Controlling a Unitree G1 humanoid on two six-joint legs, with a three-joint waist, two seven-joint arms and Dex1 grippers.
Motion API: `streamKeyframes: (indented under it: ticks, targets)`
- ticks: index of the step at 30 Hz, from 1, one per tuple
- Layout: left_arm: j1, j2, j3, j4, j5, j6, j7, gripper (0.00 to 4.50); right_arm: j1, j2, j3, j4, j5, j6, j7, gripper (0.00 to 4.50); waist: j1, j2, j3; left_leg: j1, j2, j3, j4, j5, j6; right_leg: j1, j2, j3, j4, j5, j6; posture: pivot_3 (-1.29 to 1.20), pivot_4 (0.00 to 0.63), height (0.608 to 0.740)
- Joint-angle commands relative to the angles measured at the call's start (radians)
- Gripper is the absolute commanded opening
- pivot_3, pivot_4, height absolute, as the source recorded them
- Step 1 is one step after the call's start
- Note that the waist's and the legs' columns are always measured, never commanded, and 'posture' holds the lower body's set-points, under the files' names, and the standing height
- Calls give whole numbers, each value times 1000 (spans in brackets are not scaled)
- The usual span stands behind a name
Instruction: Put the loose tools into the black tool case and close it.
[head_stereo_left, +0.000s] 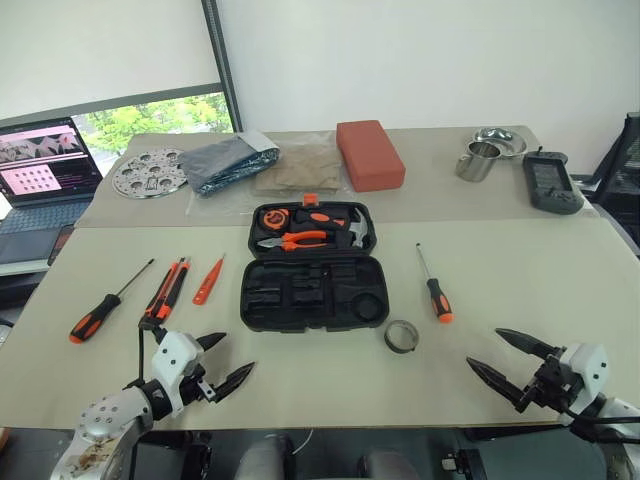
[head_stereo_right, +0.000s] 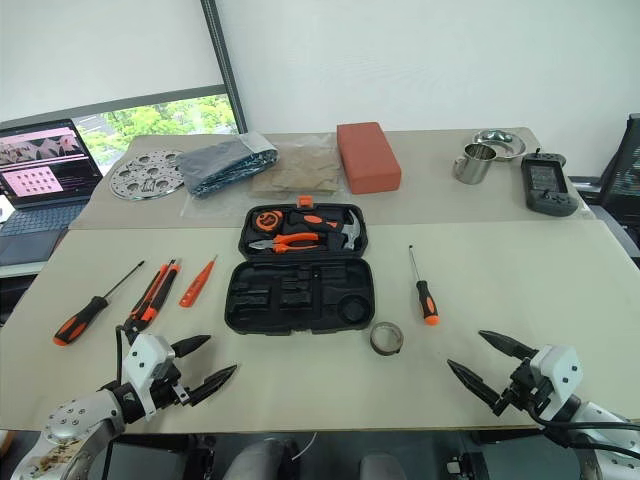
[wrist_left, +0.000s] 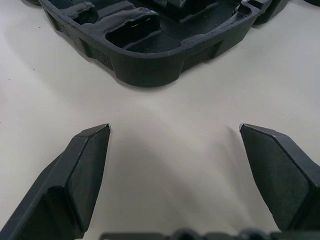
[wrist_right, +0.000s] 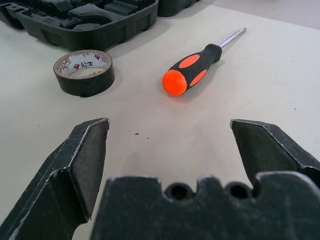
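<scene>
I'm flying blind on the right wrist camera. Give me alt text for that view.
The right gripper is open and empty above the pale table, its two black fingers spread wide. Ahead of it lie a roll of tape and a black-and-orange screwdriver, apart from each other. Beyond the tape is the edge of the open black tool case.

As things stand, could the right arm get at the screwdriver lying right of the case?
Probably yes: the right gripper is open, and bare table lies between it and the screwdriver.
</scene>
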Motion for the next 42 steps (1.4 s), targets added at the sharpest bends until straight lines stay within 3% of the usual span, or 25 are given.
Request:
streamKeyframes:
  ticks: [1,15,22,27,32,37,42]
  targets:
    - [11,-6,7,-27,7,-10,7,4449,-19,-5,-7,8,2,-27,17,4500,0,0,0,0,0,0,0,0,0,0,0,0,0,0,0,0,150,740]
    - [32,-27,39,-28,4,-28,26,4449,-82,-22,-4,-22,26,21,41,4500,-1,0,0,0,0,0,4,0,1,0,1,0,2,0,0,0,150,740]
    - [-50,8,200,39,-62,-17,36,4449,-193,-46,87,-262,117,210,27,4500,-4,2,3,0,2,0,6,0,0,0,3,-1,5,0,0,0,150,740]
    - [-129,91,346,192,-87,-20,7,4449,-295,-74,169,-389,160,348,13,4500,0,3,3,0,2,-1,7,1,1,0,5,-3,5,0,0,0,150,740]
    - [-241,237,443,465,-79,-74,-83,4449,-441,-67,251,-484,209,464,-16,4500,0,0,5,-1,2,0,6,3,5,-3,6,-5,5,0,0,0,150,740]
    - [-392,366,389,778,-2,-152,-170,4449,-504,-33,290,-505,213,487,-40,4500,5,0,5,-3,2,1,4,0,0,-12,1,-4,6,0,1,0,150,740]
    - [-549,420,307,1044,79,-240,-219,4449,-509,-18,288,-502,197,480,-48,4500,2,-1,5,-6,2,4,6,5,5,-17,5,-5,17,1,0,0,150,740]
